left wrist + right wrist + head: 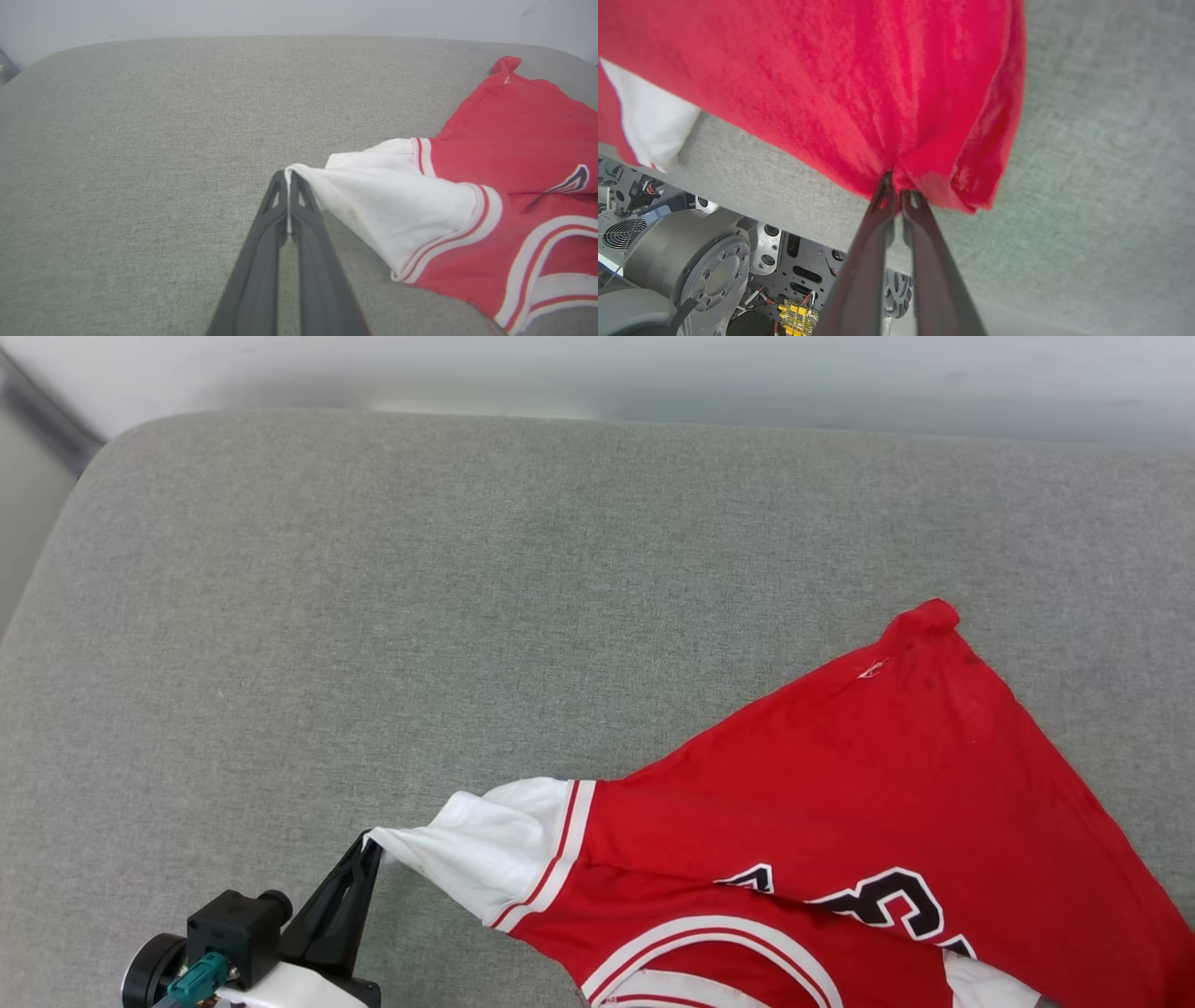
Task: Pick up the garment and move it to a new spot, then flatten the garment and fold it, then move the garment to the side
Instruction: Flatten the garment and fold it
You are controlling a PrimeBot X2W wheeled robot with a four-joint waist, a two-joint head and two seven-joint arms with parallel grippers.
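Note:
The garment (840, 784), a red jersey with white sleeves and striped trim, lies spread over the near right part of the grey cushion (373, 569), with part of its black number showing. At the lower left, my left gripper (373, 845) is shut on the tip of a white sleeve (373, 200), which stretches taut from the fingertips (288, 173). In the right wrist view, my right gripper (896, 184) pinches a bunched red edge of the garment (878, 84) between nearly touching fingers, near the cushion's front edge.
The grey cushion stretches wide to the left and far side, ending at a pale wall (653, 373). Its rounded left corner (84, 467) drops off. Below the cushion's front edge sits my own base (691, 261) with its metal housings and wiring.

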